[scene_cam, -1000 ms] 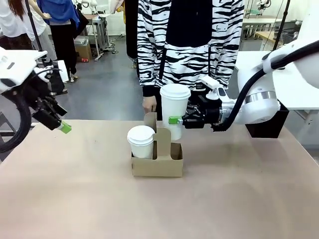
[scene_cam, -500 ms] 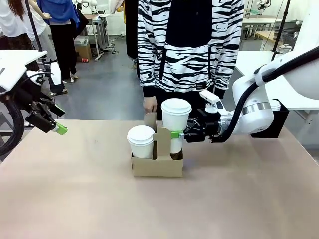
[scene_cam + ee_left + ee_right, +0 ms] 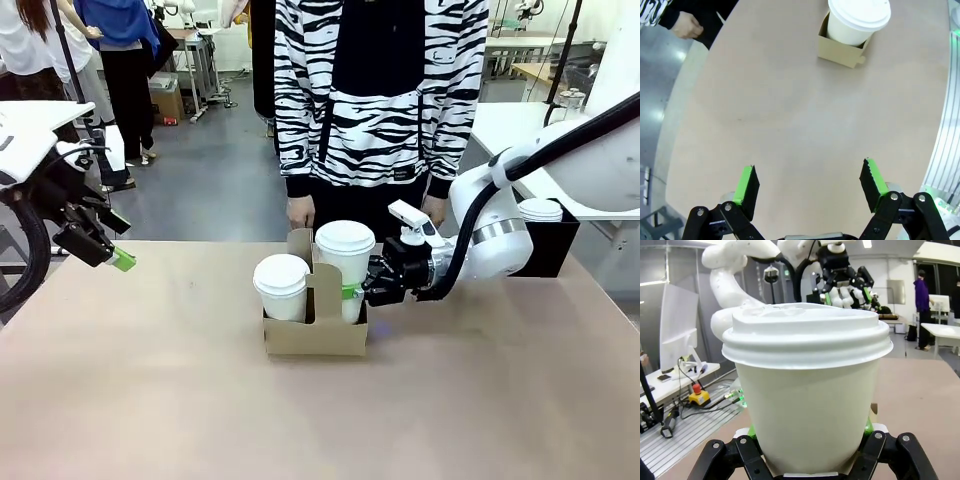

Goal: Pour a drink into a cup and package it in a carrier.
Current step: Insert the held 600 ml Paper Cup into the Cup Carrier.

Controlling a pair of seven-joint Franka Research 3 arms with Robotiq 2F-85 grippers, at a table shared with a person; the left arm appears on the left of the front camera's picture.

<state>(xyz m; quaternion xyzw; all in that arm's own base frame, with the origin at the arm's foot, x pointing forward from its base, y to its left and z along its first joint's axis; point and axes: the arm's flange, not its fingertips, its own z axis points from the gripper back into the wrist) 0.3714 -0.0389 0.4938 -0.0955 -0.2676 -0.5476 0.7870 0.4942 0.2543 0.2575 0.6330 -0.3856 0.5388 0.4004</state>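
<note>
Brown bench (image 3: 150,400), person in striped top at far side. Carrier (image 3: 316,335) mid-bench, one lidded cup in its left slot. Right pincer (image 3: 358,292) pinching the second lidded cup (image 3: 345,262), which is only partway into the right slot. Left pincer (image 3: 810,185) spread wide, holding nothing, above the bench's left edge.

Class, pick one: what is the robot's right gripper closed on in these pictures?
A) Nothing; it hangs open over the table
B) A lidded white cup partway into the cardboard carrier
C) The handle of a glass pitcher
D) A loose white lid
B: the right gripper clamps the lidded white cup, whose base is partway into the carrier slot.
</note>
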